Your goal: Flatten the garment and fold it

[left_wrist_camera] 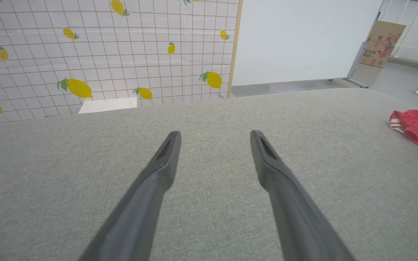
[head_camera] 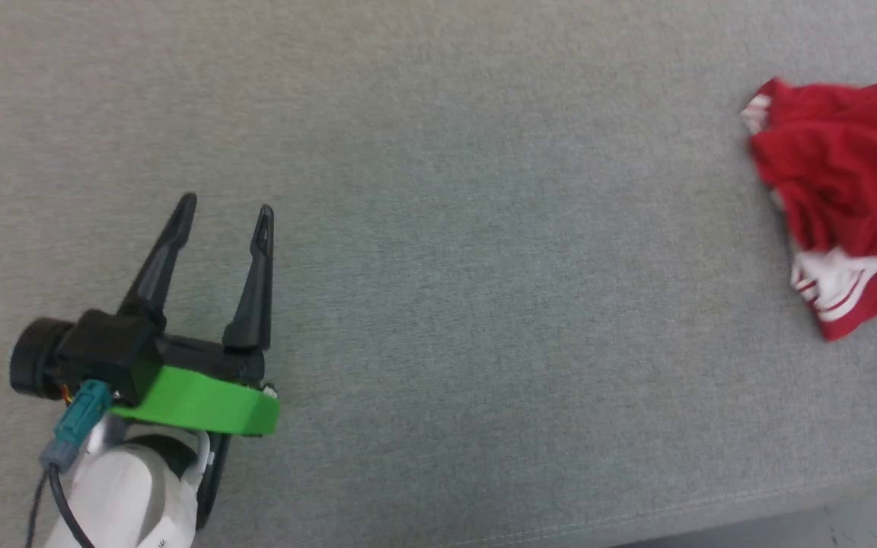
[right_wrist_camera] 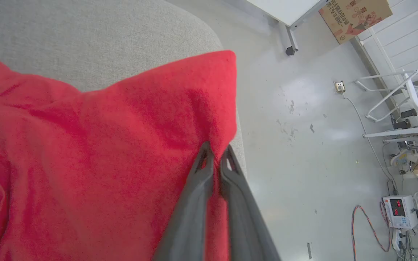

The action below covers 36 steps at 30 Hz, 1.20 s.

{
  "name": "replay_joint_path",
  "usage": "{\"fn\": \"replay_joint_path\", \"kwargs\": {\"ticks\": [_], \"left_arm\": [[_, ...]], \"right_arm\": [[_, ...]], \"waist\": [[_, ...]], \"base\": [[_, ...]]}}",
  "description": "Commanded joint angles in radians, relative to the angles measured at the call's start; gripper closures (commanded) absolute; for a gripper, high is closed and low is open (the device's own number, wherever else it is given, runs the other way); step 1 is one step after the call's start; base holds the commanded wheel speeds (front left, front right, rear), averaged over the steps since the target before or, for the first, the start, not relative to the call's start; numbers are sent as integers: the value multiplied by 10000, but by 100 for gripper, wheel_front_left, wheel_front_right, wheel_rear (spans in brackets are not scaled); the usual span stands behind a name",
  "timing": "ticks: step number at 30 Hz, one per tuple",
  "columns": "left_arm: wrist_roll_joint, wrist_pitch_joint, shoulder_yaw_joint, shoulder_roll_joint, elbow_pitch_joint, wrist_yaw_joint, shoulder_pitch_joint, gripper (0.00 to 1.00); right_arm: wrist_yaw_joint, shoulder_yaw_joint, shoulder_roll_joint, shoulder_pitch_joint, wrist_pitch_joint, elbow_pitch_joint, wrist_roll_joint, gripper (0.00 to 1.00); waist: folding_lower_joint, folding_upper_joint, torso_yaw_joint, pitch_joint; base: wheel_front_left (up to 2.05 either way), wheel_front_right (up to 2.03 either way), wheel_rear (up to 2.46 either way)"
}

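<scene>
The right gripper (right_wrist_camera: 216, 149) was clamped on the garment (right_wrist_camera: 103, 145), its two fingers pressed together on a red edge just below one corner of the cloth, out at the right end of the surface (head_camera: 438, 228). The left gripper (head_camera: 226, 207) hung over the near left part of the surface with its fingers apart and nothing between them, well away from the shirt. The garment lay in a crumpled heap at the surface's far right, red folds piled on one another and a white sleeve with striped trim turned toward the surface's near edge. Flattening looked barely begun: one edge was gripped and nothing was spread yet, so folding was a long way off. The next move probably called for drawing the held corner toward the middle of the surface, since the heap sat close to the right end and could slide off there, and for bringing the free left gripper across to take a second corner so the cloth could be pulled taut between the two. The head view cut the shirt off at its border and was slightly blurred. From the folds it could not be told which side faced up, where the neck or hem lay, or whether the clamp held one layer or several.
</scene>
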Motion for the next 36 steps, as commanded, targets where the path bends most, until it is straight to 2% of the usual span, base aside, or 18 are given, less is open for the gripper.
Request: {"fn": "replay_joint_path", "kwargs": {"ticks": [1,10,25,26,27,32,36], "left_arm": [[134,104,3,154,-190,52,-303,0],[537,862,-123,513,-1089,54,-964,0],[819,1617,-110,940,-1724,79,-1464,0],[819,1632,-103,954,-1728,83,-1474,0],[817,1644,-95,966,-1731,88,-1489,0],[992,1328,-30,1010,-1668,210,-1523,0],[908,822,33,741,-1510,426,-1442,0]], "right_arm": [[-17,-72,-258,-249,-237,169,-209,100],[-17,-419,-863,-915,-1449,1124,-1155,100],[-17,-1299,-172,-1838,-3110,3497,-2349,100],[-17,-1363,-131,-1902,-3217,3613,-2433,54],[-17,-1438,-78,-1971,-3348,3759,-2539,0],[-17,-1871,184,-2299,-3873,4654,-3133,0],[-17,-2058,230,-2366,-4194,5069,-3390,0]], "waist": [[-1,-1,-463,620],[-1,-1,-770,1615],[-1,-1,-990,2524],[-1,-1,-996,2540],[-1,-1,-1001,2556],[-1,-1,-970,2467],[-1,-1,-860,2192]], "base": [[0,0,0],[0,0,0],[0,0,0],[0,0,0],[0,0,0],[0,0,0],[0,0,0]]}}
